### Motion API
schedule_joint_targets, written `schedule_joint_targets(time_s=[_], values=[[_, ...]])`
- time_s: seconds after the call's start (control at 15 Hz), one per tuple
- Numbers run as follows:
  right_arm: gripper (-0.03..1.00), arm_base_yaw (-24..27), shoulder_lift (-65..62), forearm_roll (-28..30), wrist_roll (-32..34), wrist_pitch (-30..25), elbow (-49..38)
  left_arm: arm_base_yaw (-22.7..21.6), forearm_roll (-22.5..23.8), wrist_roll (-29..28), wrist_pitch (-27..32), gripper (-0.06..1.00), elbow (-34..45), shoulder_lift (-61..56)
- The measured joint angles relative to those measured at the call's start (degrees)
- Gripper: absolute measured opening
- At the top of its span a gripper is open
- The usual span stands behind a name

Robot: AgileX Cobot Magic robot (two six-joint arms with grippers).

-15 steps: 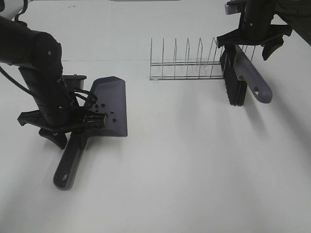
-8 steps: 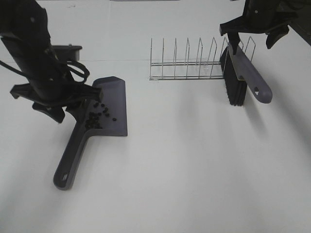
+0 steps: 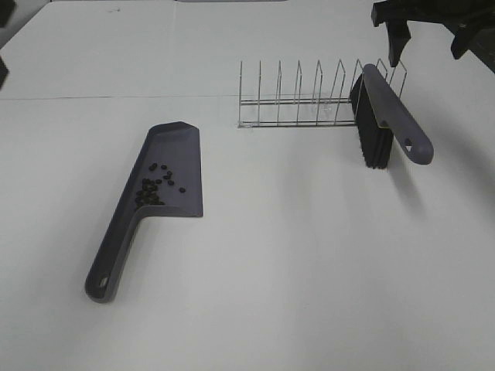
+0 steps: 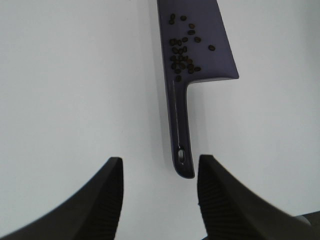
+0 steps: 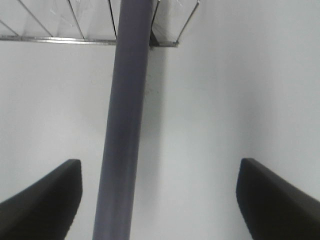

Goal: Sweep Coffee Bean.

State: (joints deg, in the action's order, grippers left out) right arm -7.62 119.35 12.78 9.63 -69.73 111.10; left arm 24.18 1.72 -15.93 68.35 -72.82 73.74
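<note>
Beans (image 3: 155, 188) piled in dustpan (image 3: 176, 174) on worktop (image 3: 294, 255); brush (image 3: 377, 124) leans against rack (image 3: 298, 104) end; both jaws spread, empty, raised.

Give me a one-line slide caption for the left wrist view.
Open left gripper hovering above the dustpan, its fingers flanking the handle tip in frame, coffee beans gathered in the pan.

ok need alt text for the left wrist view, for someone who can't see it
A grey-purple dustpan lies flat on a white table, with a cluster of small dark coffee beans in its pan near where the handle begins. The left gripper hovers above the end of the handle, its two dark fingers apart and holding nothing.
</note>
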Motion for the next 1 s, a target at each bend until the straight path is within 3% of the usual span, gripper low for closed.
schedule_joint_targets(time_s=[0.2,0.67,0.87,0.93,1.0], values=[[0.79,0.0,-7.62,0.0,-0.06,0.06,-10.37,0.0,0.11,-0.11,1.03,0.43,4.7,-10.03],[0.78,0.0,-30.65,-2.23,-0.29,0.06,-43.72,0.0,0.34,-0.17,1.66,0.43,27.96,-39.19],[0.78,0.0,-42.23,-4.58,-0.29,2.86,-57.93,0.0,2.01,1.49,1.78,0.43,34.26,-50.42],[0.77,0.0,-50.53,-5.5,-1.32,4.98,-66.63,0.0,2.81,2.23,1.78,0.43,37.01,-56.44],[0.77,0.0,-52.83,-5.73,-1.72,5.5,-68.58,0.0,2.81,2.41,1.78,0.43,37.64,-57.47]])
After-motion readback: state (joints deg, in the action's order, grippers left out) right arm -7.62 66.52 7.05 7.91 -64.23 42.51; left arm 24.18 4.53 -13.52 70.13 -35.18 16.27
